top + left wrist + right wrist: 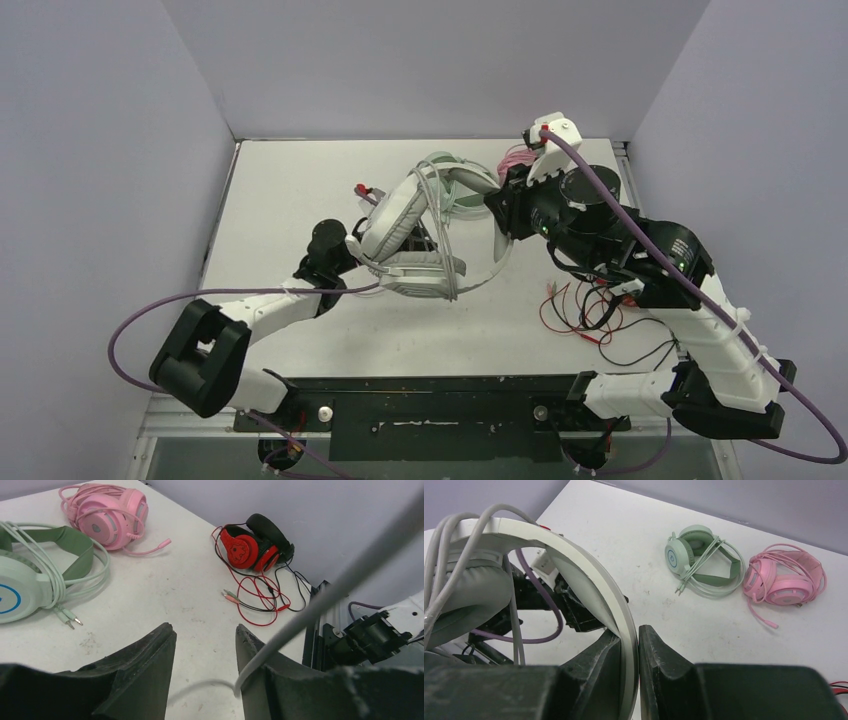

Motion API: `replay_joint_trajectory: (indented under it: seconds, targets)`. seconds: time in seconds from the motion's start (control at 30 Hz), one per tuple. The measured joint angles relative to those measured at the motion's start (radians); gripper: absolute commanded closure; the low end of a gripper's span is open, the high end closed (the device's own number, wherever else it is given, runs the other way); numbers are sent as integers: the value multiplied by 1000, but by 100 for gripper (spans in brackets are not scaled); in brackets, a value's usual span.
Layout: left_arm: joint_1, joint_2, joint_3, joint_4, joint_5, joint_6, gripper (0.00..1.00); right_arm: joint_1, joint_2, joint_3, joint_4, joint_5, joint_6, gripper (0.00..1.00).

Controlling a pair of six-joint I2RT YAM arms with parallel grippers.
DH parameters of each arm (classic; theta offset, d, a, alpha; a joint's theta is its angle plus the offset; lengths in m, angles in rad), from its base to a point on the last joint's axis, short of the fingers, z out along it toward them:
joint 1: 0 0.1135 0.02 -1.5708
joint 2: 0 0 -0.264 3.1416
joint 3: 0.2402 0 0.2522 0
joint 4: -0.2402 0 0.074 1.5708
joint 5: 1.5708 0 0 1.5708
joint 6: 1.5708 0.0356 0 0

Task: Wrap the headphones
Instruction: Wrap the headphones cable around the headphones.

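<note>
While white table [290, 200] sits between lilac walls [100, 150] | right hand [638, 635] clamps band of grey-white headset [395, 220] | left hand [205, 630] parted, empty

Left arm [265, 310], white shell with black joints: stretched low and forward from its base, wrist turned inward. Left gripper [206, 640], black, two-fingered: jaws stand parted with a clear gap between them. Right arm [700, 330], same build: bent sharply at the elbow, forearm reaching inward. Right gripper [630, 637]: jaws clamped on the curved band of the pale grey-white headset [589, 575].
</note>
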Motion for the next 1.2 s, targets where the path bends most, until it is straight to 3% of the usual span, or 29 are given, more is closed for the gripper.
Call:
replay_joint_trajectory:
  seconds: [0.2,0.33,0.43,0.57,0.63,0.9,1.2]
  targets:
    - [-7,107,-18,98,-72,2,54,0,26,78,-2,16,15,100]
    - [-14,170,-17,180,-94,1,61,0,30,106,0,33,31,100]
    - [-23,225,-14,229,-97,-2,70,0,32,120,2,61,46,100]
    - [-30,289,-14,282,-96,-13,93,0,32,134,10,131,62,100]
    - [-31,314,-14,313,-92,-24,100,0,32,139,16,180,71,100]
    - [-44,335,-26,418,-55,-63,100,0,34,126,81,426,69,100]
    - [-166,266,-72,322,-62,-26,100,0,23,-127,393,768,-53,100]
